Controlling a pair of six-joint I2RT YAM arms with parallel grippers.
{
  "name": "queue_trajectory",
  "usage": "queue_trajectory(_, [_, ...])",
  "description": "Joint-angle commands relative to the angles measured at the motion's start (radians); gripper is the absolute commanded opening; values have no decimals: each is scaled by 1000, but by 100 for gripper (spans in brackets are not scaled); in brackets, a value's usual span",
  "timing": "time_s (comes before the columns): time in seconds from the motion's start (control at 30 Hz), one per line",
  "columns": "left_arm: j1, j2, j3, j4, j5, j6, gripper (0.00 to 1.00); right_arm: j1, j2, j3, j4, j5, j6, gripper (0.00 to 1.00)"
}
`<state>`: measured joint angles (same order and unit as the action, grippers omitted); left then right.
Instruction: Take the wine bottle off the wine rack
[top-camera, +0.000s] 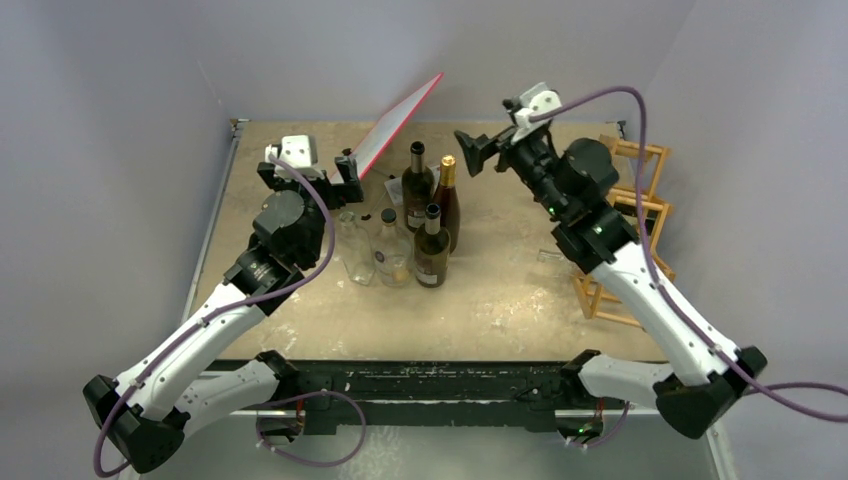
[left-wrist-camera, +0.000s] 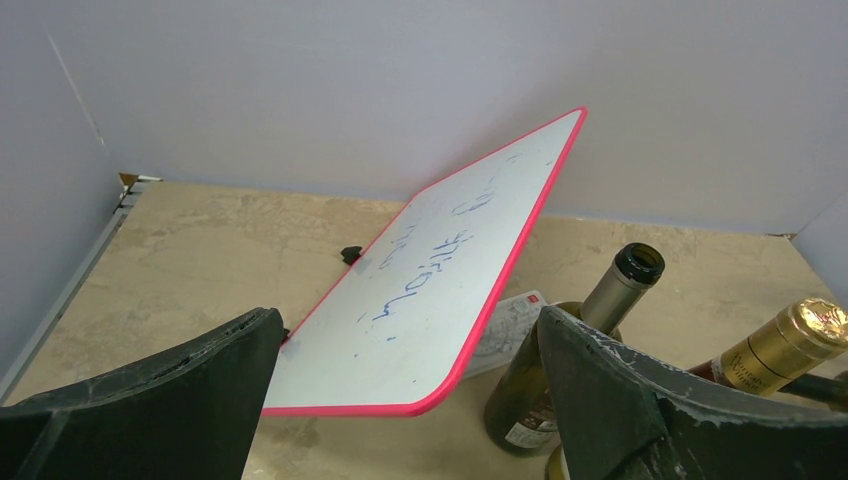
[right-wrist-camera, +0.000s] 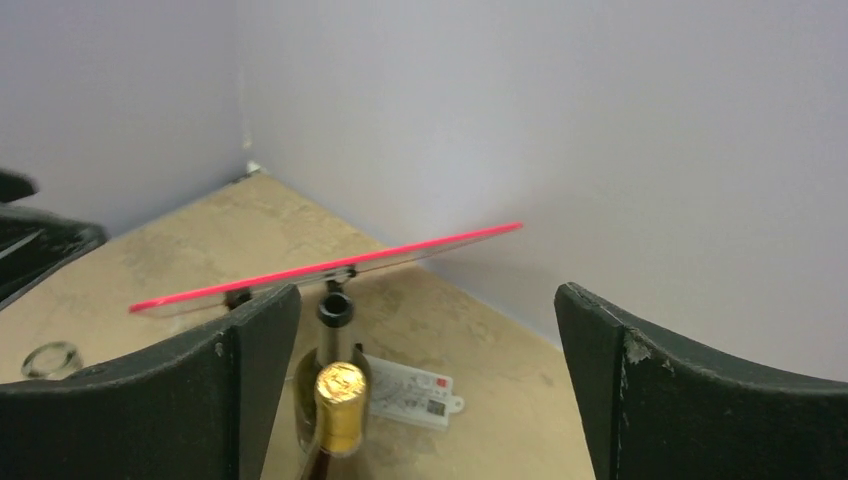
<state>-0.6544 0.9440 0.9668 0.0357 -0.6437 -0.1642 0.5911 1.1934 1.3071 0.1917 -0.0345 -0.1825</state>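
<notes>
The wine rack (top-camera: 640, 205), a light-brown wooden lattice, stands at the table's right edge, partly hidden behind my right arm. I see a dark bottle in one of its visible cells. Several wine bottles stand upright mid-table: a green one (top-camera: 417, 185), a gold-foil one (top-camera: 447, 195), a dark one (top-camera: 432, 250) and two clear ones (top-camera: 392, 250). My right gripper (top-camera: 480, 145) is open and empty, raised just right of the bottles; its wrist view shows the gold foil top (right-wrist-camera: 340, 405). My left gripper (top-camera: 312, 172) is open and empty, left of the bottles, facing the whiteboard.
A red-edged whiteboard (top-camera: 400, 125) tilts up at the back centre, its near corner (left-wrist-camera: 430, 405) between my left fingers in the wrist view. A white card (right-wrist-camera: 410, 392) lies flat behind the bottles. Grey walls close the back and both sides.
</notes>
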Motion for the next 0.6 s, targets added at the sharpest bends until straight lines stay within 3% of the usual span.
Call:
queue_trajectory(0.0, [7, -35, 5, 37, -16, -1, 99, 3, -86, 11, -129, 355, 148, 100])
queue_trajectory(0.23, [7, -38, 5, 39, -47, 0, 99, 3, -22, 74, -522, 562, 169, 100])
queue_trajectory(0.4, [7, -43, 6, 38, -64, 5, 99, -10, -6, 22, -571, 650, 124, 100])
queue_trajectory(0.57, [7, -44, 5, 38, -70, 7, 99, -200, 60, 4, -580, 484, 88, 100])
